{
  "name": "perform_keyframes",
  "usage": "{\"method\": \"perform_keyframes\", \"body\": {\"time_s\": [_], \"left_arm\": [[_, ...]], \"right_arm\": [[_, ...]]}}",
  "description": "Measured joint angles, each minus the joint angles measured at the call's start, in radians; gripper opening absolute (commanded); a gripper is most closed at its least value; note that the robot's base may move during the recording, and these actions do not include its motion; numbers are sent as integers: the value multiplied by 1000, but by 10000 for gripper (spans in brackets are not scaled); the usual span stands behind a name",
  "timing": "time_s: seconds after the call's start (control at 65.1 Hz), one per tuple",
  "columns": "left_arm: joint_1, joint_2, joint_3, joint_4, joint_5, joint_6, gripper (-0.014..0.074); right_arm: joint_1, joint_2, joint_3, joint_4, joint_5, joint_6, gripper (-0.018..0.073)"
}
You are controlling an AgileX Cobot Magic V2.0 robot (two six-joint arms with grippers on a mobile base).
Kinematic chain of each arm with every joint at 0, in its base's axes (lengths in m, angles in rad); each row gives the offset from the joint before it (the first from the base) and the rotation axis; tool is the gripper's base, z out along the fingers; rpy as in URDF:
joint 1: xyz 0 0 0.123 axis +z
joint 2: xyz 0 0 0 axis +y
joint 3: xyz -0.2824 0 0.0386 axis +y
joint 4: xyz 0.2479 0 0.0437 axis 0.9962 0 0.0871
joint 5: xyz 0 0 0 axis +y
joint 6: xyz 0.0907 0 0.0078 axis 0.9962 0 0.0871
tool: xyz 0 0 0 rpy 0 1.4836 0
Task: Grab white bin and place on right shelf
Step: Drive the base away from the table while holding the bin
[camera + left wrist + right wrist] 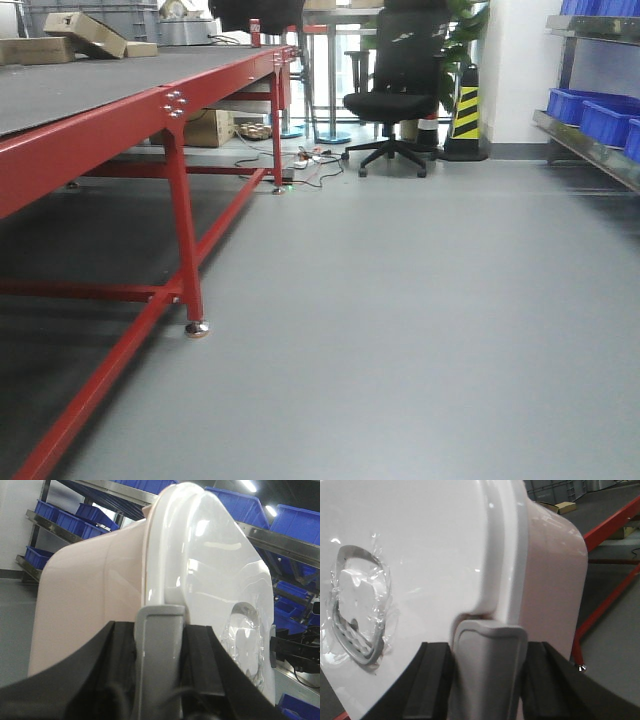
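The white bin (95, 595) fills both wrist views: a pinkish-white tub with a whiter glossy lid (210, 565). It is held between the two arms and is out of the front view. My left gripper (160, 647) is shut on a grey latch (159, 625) at one end of the bin. At the other end my right gripper (487, 657) is shut on the matching grey latch (489, 640) beside the lid (420, 545). The right shelf (590, 150) of shiny steel stands at the right edge of the front view, and its rails (285, 544) run behind the bin.
Blue crates (600, 115) sit on the steel shelves. A red-framed table (100, 135) with a dark mat and cardboard boxes (85, 35) lines the left. Farther back stand a black office chair (395, 95), a striped cone (466, 110) and floor cables (315, 160). Grey floor lies between.
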Motion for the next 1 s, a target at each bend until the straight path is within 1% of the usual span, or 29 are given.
{"method": "perform_keyframes", "body": {"time_s": [0.999], "left_arm": [[0,0,0,0,0,0,-126]], "right_arm": [[0,0,0,0,0,0,119]]}}
